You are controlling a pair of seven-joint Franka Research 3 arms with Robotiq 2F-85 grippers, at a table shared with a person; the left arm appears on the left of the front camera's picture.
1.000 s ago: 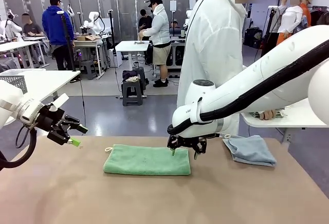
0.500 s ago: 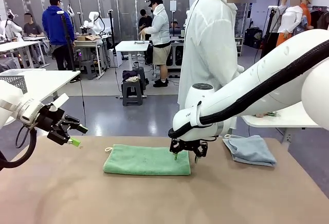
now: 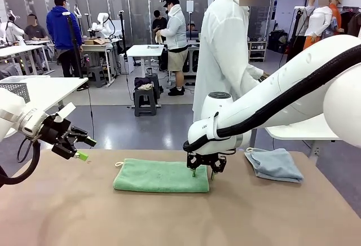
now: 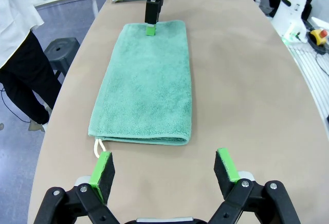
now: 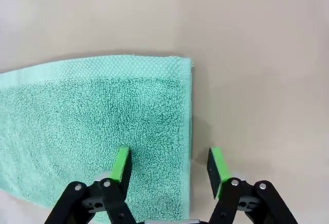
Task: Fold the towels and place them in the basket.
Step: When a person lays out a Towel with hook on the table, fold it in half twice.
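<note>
A mint green towel [image 3: 161, 175] lies folded into a long strip across the middle of the brown table [image 3: 169, 218]. My right gripper [image 3: 203, 172] is down at its right end, open. In the right wrist view it [image 5: 169, 165] straddles the short edge of the green towel [image 5: 103, 111], one pad over the terry and one over bare table. A pale blue-grey towel [image 3: 274, 164] lies crumpled at the far right. My left gripper [image 3: 80, 148] hovers open above the table's left edge, and in its own view it [image 4: 164, 166] looks along the green towel [image 4: 146, 85]. The basket is on the white table at the left.
A person in a white coat [image 3: 225, 54] stands at the far side behind my right arm. A white side table [image 3: 307, 128] stands at the right. Another white table with a pale lattice basket [image 3: 16, 90] is at the left. The table's near half is bare.
My right gripper has dropped lower onto the green towel's right end and its jaws have narrowed. The person has turned and shifted left. My left arm has held still.
</note>
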